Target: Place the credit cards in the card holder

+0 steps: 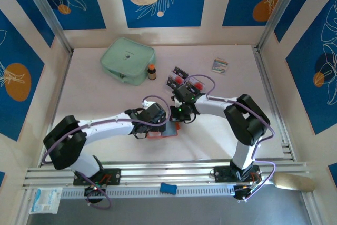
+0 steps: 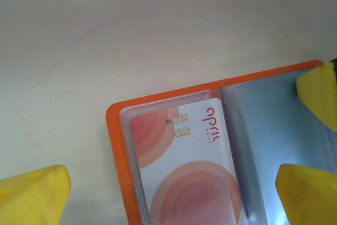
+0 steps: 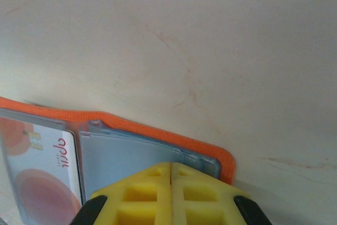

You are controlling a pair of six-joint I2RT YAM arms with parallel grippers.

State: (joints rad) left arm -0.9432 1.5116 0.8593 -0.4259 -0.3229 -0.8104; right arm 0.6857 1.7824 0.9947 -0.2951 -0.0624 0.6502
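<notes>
One pale credit card (image 2: 184, 172) with red circles sits in a clear sleeve of the open card holder (image 2: 112, 135), which lies flat on the tabletop (image 2: 131, 30) just below the centre of the top view. My left fingers (image 1: 164, 126) are spread wide astride one corner, my right fingers (image 3: 171, 188) clenched together on the other side; black credit cards (image 1: 181, 72) lie above centre
</notes>
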